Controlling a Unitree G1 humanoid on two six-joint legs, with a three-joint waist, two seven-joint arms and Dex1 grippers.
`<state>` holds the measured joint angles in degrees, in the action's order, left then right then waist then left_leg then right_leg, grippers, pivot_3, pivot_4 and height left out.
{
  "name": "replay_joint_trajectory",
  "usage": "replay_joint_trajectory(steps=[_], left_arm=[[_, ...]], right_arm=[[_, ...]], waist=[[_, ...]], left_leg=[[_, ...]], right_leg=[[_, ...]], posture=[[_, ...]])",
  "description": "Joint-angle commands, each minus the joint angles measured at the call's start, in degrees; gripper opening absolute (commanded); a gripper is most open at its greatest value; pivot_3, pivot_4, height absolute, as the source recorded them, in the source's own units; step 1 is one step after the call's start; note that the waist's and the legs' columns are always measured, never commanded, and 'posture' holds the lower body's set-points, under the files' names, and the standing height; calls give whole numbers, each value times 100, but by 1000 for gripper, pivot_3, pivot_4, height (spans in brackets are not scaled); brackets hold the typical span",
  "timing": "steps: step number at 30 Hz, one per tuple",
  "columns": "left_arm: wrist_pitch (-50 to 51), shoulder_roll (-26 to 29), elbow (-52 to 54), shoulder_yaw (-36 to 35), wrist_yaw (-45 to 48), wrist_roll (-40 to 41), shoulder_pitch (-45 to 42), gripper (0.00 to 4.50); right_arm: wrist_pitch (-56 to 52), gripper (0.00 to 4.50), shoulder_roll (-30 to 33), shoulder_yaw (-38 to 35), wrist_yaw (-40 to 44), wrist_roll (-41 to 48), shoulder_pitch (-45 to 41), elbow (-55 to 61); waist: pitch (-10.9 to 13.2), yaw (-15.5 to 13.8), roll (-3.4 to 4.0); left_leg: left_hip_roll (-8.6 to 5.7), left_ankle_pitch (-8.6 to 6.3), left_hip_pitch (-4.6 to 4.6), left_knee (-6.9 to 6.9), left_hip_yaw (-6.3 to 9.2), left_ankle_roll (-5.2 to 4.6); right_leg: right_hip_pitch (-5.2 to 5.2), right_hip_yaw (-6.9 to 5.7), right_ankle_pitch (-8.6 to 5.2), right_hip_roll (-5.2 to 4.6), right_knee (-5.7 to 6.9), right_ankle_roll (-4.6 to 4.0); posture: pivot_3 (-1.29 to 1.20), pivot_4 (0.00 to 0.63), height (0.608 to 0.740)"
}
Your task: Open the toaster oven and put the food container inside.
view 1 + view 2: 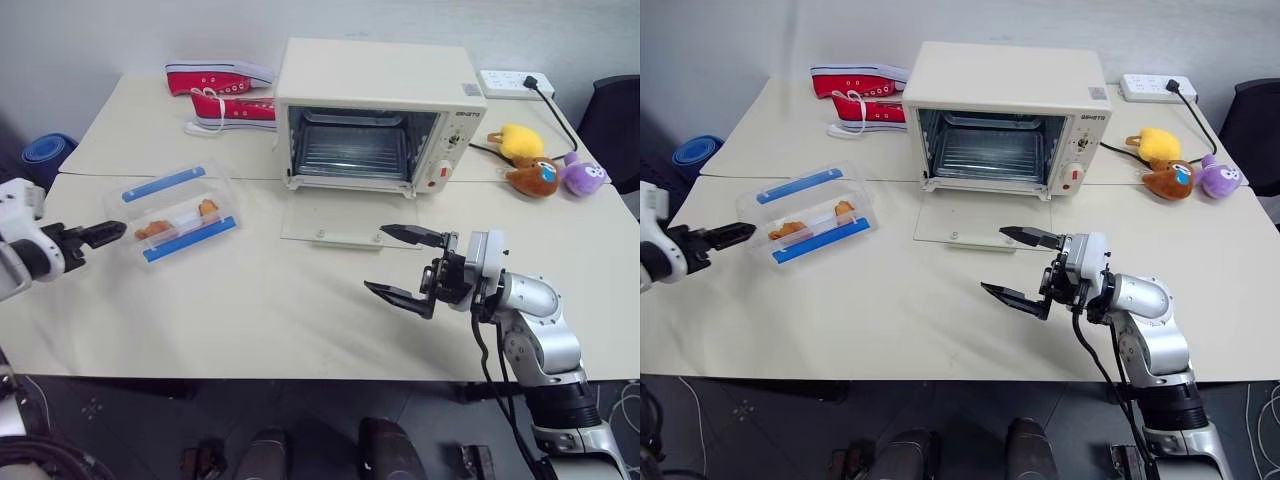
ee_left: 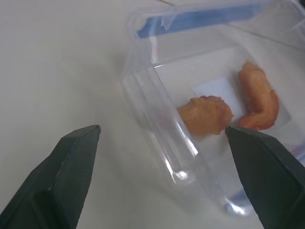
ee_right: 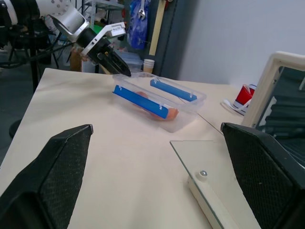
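While oven door lies flat, food container seemingly angled crosswise

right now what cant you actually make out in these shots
- Whether the left gripper touches the food container: head views show the tips at its end, contact unclear.
- Far end of the food container: cut off by the left wrist view's edge.
- Knob markings on the toaster oven: too small.
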<state>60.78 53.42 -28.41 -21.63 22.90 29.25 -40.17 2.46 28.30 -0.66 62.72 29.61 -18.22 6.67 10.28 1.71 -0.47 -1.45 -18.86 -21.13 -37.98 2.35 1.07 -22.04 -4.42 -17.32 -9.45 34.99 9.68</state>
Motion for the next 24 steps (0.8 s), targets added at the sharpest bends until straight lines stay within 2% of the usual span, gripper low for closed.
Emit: replay_joint_trajectory(steps=[1,3,9,14,18,20,24], left_arm=[[-183,-41,-312,216,-86,-338,-325,4071],[-140,-75,-411,304,-28,-422,-379,3706],[-462,-99,-733,219,-175,-655,-426,1863],[-318,-126,-875,-321,-336,-378,-695,356],[195,-131,-361,-513,-444,-225,-833,257],[643,-240,320,-359,-431,-107,-909,257],[1516,-773,1454,-94,-643,89,-1298,257]], right_arm=[[-2,4500,26,-125,-165,2,131,366],[-28,4500,63,-173,-241,5,193,422],[-86,4500,100,-226,-445,15,297,505],[-34,4500,61,-234,-592,-47,392,518],[-1,4500,122,-339,-653,-66,513,538],[5,4500,187,-481,-681,-79,621,558],[13,4500,350,-807,-761,-91,894,601]], waist=[[0,1,0],[0,5,0],[0,-9,-1],[0,-12,-1],[1,-21,-3],[1,-38,-6],[1,-156,-7]], left_leg=[[0,-1,1,-1,-4,0],[0,-1,1,-2,-5,1],[4,-2,-5,-4,-17,2],[5,-2,-7,-7,-18,2],[4,-2,-12,-9,-19,2],[4,-3,-13,-11,-18,2],[3,-3,-21,-22,-11,1]], right_leg=[[-1,0,0,0,2,0],[-1,0,0,-1,1,0],[-12,1,0,-1,5,0],[-14,1,0,-1,4,0],[-20,2,0,-1,10,0],[-19,3,0,-1,12,0],[-17,6,0,-2,12,0]], posture=[[0,150,740],[0,150,740],[0,150,740],[0,150,740],[0,150,740],[0,150,740],[0,150,740]])
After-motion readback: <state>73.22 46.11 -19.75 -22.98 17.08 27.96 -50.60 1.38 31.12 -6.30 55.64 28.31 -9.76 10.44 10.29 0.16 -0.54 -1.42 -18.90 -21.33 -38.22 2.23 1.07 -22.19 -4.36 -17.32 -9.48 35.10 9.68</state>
